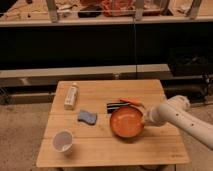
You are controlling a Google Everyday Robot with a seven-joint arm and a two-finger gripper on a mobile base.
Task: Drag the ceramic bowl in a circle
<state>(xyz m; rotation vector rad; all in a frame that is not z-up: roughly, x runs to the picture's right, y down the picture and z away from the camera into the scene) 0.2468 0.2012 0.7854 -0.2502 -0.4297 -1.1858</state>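
The ceramic bowl point(125, 123) is wide, shallow and orange with a darker rim. It sits right of centre on the wooden table point(100, 155). My gripper point(145, 120) is at the bowl's right rim, at the end of the white arm point(180, 116) that reaches in from the right. The gripper's tip is hidden against the rim.
A small white cup point(63, 141) stands at the front left. A blue sponge point(87, 117) lies left of the bowl. A white bottle point(71, 96) lies at the back left. A black item point(114, 106) and an orange item point(131, 101) lie just behind the bowl. Shelving stands behind the table.
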